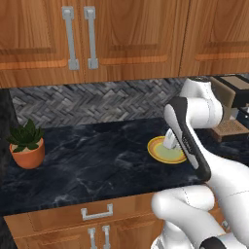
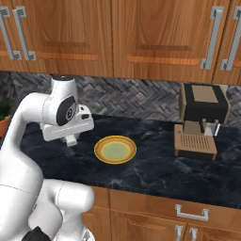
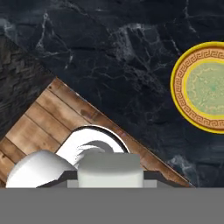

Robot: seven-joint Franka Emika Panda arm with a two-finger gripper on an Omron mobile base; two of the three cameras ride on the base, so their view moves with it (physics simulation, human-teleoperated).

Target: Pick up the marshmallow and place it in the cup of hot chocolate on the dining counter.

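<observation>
A small white block, the marshmallow (image 3: 109, 169), sits between my fingertips at the bottom of the hand view, and my gripper (image 3: 109, 180) is shut on it. In the base views, my gripper (image 2: 71, 140) hangs a little above the black counter, just left of the round yellow plate (image 2: 115, 149), whose dish is bare. From the left base view, the gripper (image 1: 170, 141) shows in front of that plate (image 1: 154, 150), partly behind my forearm. The cup of hot chocolate and the dining counter are out of view.
This is a wall counter (image 1: 92, 155) with a black marble top, wooden cabinets above and drawers below. A terracotta plant pot (image 1: 28, 148) stands at its left end. A brown and black coffee machine (image 2: 202, 117) stands at the right.
</observation>
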